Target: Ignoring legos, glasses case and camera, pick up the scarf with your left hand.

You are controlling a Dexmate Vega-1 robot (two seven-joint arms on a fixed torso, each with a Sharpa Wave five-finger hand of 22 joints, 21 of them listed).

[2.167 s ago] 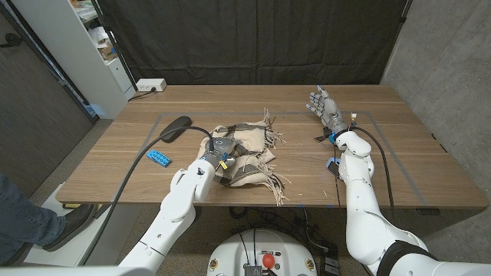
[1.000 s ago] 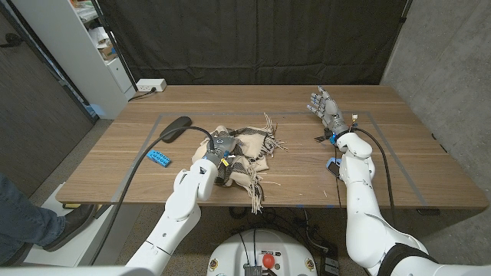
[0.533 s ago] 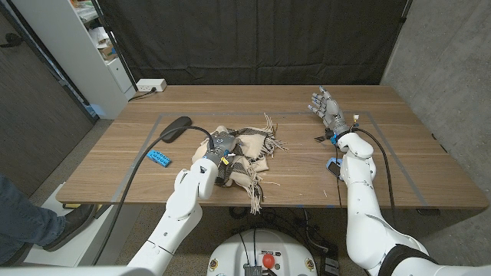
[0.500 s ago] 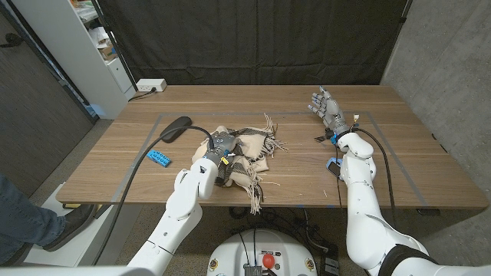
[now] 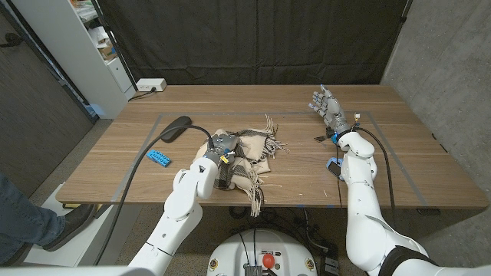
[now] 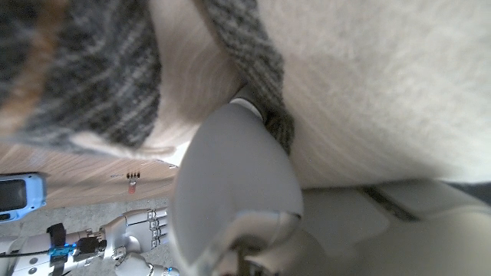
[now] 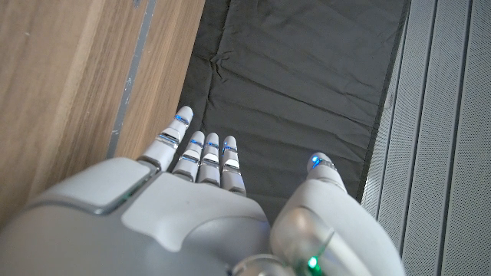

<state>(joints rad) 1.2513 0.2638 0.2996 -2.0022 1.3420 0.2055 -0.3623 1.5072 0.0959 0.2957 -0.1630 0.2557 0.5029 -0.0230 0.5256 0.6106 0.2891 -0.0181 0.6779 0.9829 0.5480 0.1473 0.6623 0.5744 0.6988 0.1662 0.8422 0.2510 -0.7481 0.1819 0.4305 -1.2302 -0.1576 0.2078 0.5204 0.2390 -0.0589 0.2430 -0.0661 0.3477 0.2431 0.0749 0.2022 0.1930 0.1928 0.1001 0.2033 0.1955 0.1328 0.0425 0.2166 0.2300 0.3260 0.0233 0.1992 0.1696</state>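
Black curtain hangs behind the wooden table [image 5: 399, 165], and a concrete wall stands at the 3 o'clock side. My left hand [image 5: 222, 146] sits near the table's centre, fingers closed into the scarf [image 5: 249, 149], which it grips by the near bunch; how much of the cloth is clear of the wood I cannot tell, since my own forearm covers the near part. Fringe trails from the scarf toward 5 o'clock and toward 1 o'clock. In the left wrist view, the scarf [image 6: 368, 84] (cream with grey bands) presses so close to the lens that its weave blurs, and my fingers are buried in it.

My right hand [image 5: 326, 105] is at 2 o'clock, well apart from the scarf, fingers spread and holding nothing. In the right wrist view, the right hand [image 7: 203, 192] points its fingertips [image 7: 182, 119] toward the curtain past the table's edge.

Blue legos [image 5: 159, 157] lie at 9 o'clock of the scarf. Farther back, at 10 o'clock, lies a dark glasses case [image 5: 176, 126]. A small blue object [image 5: 334, 163] lies beside my right forearm, partly hidden; I cannot identify it.
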